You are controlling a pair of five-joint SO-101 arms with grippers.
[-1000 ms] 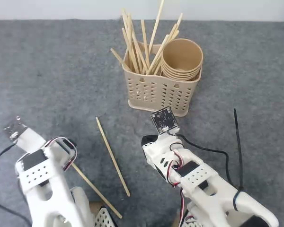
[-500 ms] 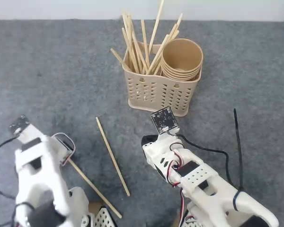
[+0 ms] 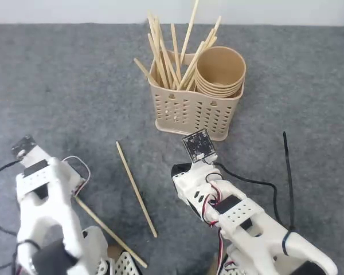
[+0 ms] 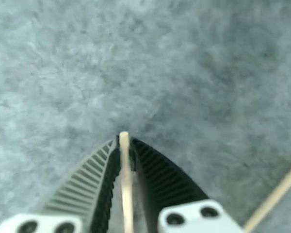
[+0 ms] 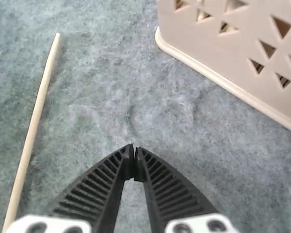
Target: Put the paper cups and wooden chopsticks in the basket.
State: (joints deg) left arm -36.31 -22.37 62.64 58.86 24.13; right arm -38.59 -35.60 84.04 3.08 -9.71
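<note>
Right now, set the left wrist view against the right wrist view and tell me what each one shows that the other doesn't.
Left wrist view, not the right: the left tool shut on a held chopstick, whose tip pokes out between the fingertips. Right wrist view, not the left: the right tool shut on nothing, and the basket with its perforated wall ahead of it. Both: the grey carpet and a loose chopstick lying on it off to one side, probably the same one.
</note>
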